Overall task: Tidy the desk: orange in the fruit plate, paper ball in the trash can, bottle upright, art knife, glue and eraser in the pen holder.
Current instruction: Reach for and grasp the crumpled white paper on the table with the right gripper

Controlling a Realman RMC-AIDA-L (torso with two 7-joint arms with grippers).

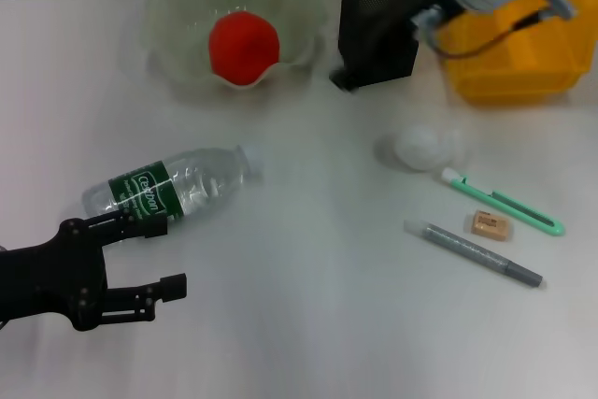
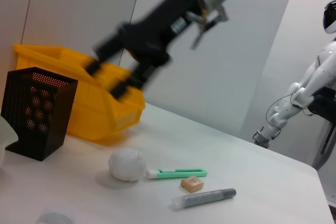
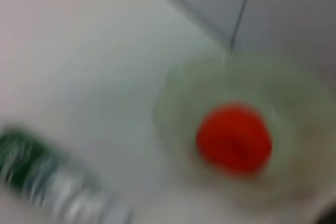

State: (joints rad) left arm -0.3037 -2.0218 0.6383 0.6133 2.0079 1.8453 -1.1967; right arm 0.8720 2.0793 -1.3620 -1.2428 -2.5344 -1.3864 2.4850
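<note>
Nearest the head camera, the black left gripper (image 1: 154, 257) is seen low over the plain white desk (image 1: 308, 306), its 2 fingers spread wide and empty — 1 fingertip beside the clear green-labelled plastic bottle (image 1: 168, 186), which lies on its side. The right gripper (image 2: 113, 80) hangs open and empty in front of the tall black mesh pen holder (image 1: 378, 23) and the bright yellow trash can (image 1: 514, 58). The round red-orange orange (image 1: 243, 48) rests in the translucent pale green wavy-rimmed fruit plate (image 1: 177, 53).

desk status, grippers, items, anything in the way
Left gripper open beside the lying bottle. Right gripper open, up by the trash can. Orange in fruit plate. Paper ball on desk, nothing blocking it.
</note>
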